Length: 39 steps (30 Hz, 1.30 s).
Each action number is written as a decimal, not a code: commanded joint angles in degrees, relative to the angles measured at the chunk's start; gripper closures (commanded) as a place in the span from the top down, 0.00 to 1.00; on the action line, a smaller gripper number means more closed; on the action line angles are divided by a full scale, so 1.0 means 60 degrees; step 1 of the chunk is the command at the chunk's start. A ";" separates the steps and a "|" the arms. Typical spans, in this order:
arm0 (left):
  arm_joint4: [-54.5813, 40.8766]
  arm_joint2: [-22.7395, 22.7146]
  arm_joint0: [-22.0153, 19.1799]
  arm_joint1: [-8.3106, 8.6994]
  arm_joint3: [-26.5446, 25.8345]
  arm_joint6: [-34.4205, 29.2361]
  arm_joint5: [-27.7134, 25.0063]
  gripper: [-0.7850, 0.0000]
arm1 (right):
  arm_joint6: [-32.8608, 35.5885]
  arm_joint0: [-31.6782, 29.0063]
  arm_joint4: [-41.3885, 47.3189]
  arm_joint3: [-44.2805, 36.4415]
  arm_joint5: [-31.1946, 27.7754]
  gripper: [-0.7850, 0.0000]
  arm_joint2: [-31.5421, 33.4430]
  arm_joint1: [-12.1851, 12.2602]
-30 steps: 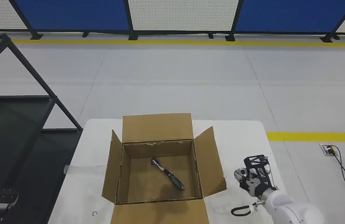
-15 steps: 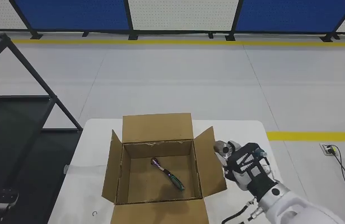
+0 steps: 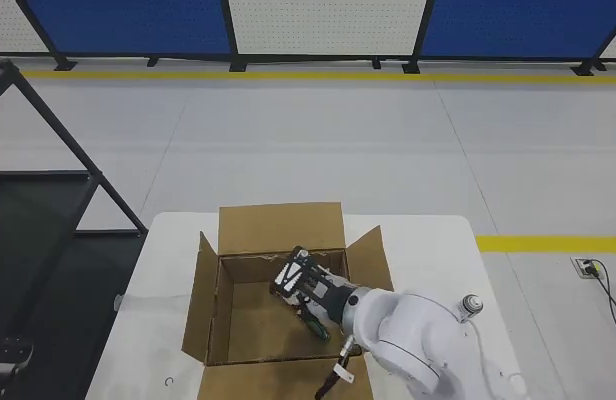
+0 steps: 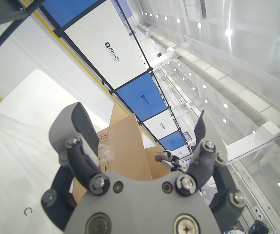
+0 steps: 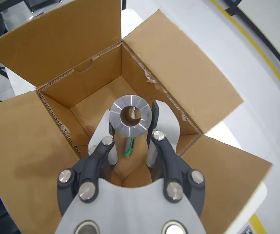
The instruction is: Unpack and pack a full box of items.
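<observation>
Hanging over the open cardboard box (image 5: 186,74) with the right hand (image 5: 131,122), and clamping a silver metal ring (image 5: 130,119) between the dark fingers (image 5: 155,115), one pressing on each side of it. Facing the ring's bore straight on in the right wrist view, and looking past it to a green-handled tool (image 5: 129,148) lying on the cardboard floor just beneath. Seeing that same tool slanting across the box bottom in the top view, with the arm reaching in from the right flap's side. Keeping all four flaps folded outward on the box, sitting in the middle of the white table (image 3: 428,240). Spotting a small upright object (image 3: 471,303) on bare table well off beyond the right flap, too small to identify. Waiting off past the table's left edge with the left hand (image 4: 142,132), fingers spread wide apart and gripping nothing, pointing up toward the blue and white wall panels (image 4: 101,49). Catching a small clear plastic packet (image 4: 105,151) against the box's outer wall, well beyond one finger in the left wrist view.
</observation>
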 commanded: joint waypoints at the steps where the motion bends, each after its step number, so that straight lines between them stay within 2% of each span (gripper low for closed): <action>1: 0.0000 0.0000 0.0000 0.0000 0.0000 0.0000 0.0000 1.00 | -0.0118 0.0421 0.0511 0.1045 -0.0040 0.00 -0.0376 -0.0128; 11: 0.0000 0.0000 0.0000 0.0000 0.0000 0.0000 0.0000 1.00 | -0.1158 0.1869 0.2208 0.5197 -0.0754 0.00 -0.1935 -0.0845; 17: 0.0000 0.0000 0.0000 0.0000 0.0000 0.0000 0.0000 1.00 | -0.1615 0.2390 0.2413 0.6719 -0.0994 0.00 -0.2756 -0.1294; 22: 0.0000 0.0000 0.0000 0.0000 0.0000 0.0000 0.0000 1.00 | -0.1859 0.2681 0.2185 0.7670 -0.0673 0.00 -0.3308 -0.1652; 24: 0.0000 0.0000 0.0000 0.0000 0.0000 0.0000 0.0000 1.00 | -0.1943 0.2772 0.2224 0.7958 -0.0639 0.23 -0.3415 -0.1771; 29: 0.0000 0.0000 0.0000 0.0000 0.0000 0.0000 0.0000 1.00 | -0.2089 0.2914 0.2227 0.8419 -0.0609 0.34 -0.3577 -0.1992; 34: 0.0000 0.0000 0.0000 0.0000 0.0000 0.0000 0.0000 1.00 | -0.2162 0.2984 0.2158 0.8680 -0.0580 0.35 -0.3624 -0.2130; 36: 0.0000 0.0000 0.0000 0.0000 0.0000 0.0000 0.0000 1.00 | -0.2170 0.2994 0.2146 0.8738 -0.0589 0.41 -0.3608 -0.2164; 39: 0.0000 0.0000 0.0000 0.0000 0.0000 0.0000 0.0000 1.00 | -0.2191 0.2990 0.2105 0.8785 -0.0587 0.44 -0.3555 -0.2191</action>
